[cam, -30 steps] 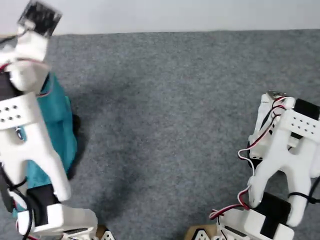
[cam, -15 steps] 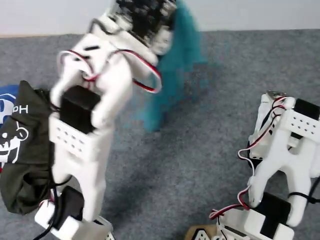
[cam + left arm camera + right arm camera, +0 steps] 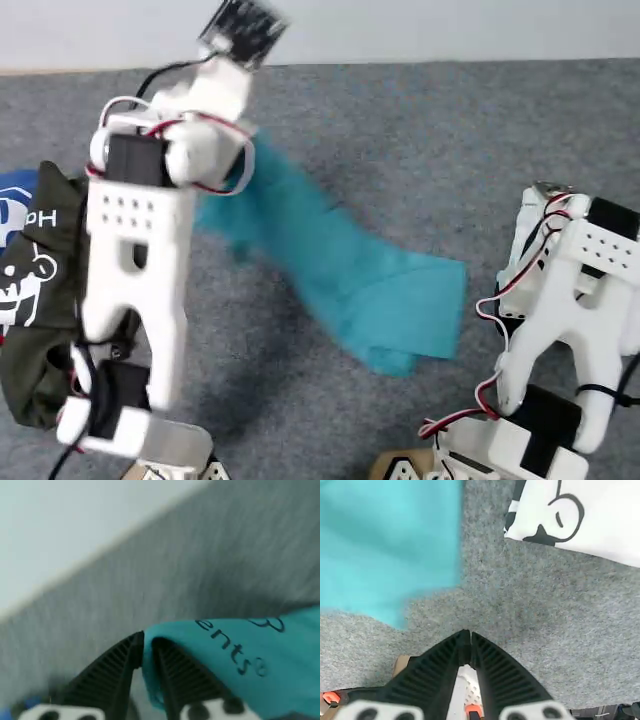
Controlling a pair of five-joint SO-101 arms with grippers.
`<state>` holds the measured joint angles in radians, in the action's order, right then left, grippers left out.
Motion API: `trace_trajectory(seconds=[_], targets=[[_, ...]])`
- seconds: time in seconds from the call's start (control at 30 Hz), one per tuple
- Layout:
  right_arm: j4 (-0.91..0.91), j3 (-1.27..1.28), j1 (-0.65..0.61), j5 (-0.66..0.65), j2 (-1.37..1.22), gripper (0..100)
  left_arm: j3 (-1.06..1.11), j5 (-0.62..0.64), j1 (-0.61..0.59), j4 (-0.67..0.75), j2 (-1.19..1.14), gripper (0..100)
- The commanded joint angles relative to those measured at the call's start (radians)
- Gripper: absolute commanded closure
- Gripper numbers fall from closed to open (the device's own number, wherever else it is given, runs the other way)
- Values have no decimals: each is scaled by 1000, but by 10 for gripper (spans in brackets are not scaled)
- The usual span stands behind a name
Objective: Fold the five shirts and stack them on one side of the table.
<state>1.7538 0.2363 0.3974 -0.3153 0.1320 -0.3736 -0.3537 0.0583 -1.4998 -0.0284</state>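
Rumpled teal shirt with dark lettering

Print on teal shirt: dark lettering, cut off by folds and the frame edge, no whole word legible; dark shirt: white letters beside a cartoon graphic, partial only; white shirt: black graphic marks, no readable text.

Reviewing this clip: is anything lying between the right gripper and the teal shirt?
Nothing visible does. In the right wrist view, bare grey mat separates the right gripper from the teal shirt. The white printed shirt lies off to one side, not between them.
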Motion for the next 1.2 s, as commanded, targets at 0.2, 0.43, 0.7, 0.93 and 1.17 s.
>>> trace_trajectory(seconds=[0.2,0.43,0.7,0.93,1.17], targets=[[44,-5,-308,9,45,990,305,-348,-397,68,-158,853],[45,2,-518,-38,38,902,197,-437,-540,-2,-160,848],[45,163,-550,-143,45,782,18,-486,-569,-256,-158,851],[-30,190,-542,-153,38,782,99,-486,-606,-253,-92,870],[-102,196,-549,-152,31,780,154,-485,-589,-250,-74,870]])
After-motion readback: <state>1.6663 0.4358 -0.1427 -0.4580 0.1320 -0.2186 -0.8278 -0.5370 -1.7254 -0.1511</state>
